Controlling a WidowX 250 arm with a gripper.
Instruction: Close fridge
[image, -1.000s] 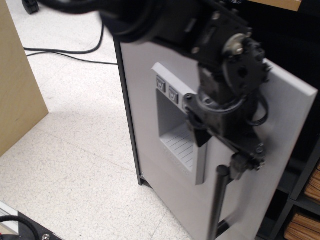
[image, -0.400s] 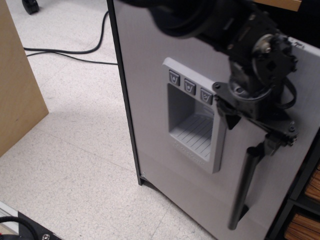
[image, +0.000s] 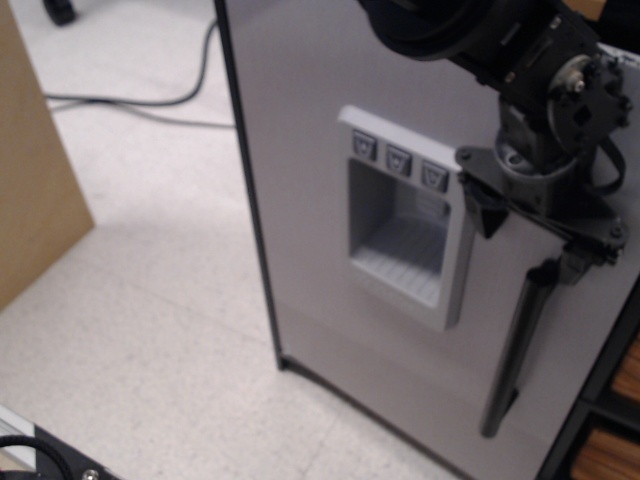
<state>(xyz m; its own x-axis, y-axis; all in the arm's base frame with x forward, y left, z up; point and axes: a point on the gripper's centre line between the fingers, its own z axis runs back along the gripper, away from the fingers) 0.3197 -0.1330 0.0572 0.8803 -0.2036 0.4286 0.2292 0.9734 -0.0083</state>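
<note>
The fridge (image: 300, 130) fills the middle of the view, its black body showing as a thin edge on the left. Its light-grey door lies nearly flush with that edge. The door bears the three-button dispenser recess (image: 405, 215) and a black bar handle (image: 513, 350) at lower right. My gripper (image: 532, 238) comes in from the upper right and presses on the door face between the recess and the top of the handle. Its fingers stand apart and hold nothing; one finger (image: 487, 208) is by the recess, the other by the handle's top.
A wooden panel (image: 30, 170) stands at the left. A black cable (image: 130, 105) lies on the speckled floor behind. A black shelf unit with wooden drawers (image: 615, 430) is at the lower right, close to the door's edge. Black equipment (image: 40, 460) sits at the bottom left.
The door has swung from clearly ajar to nearly flush with the fridge body. My gripper has moved right along with it, staying against the door near the handle's top.
</note>
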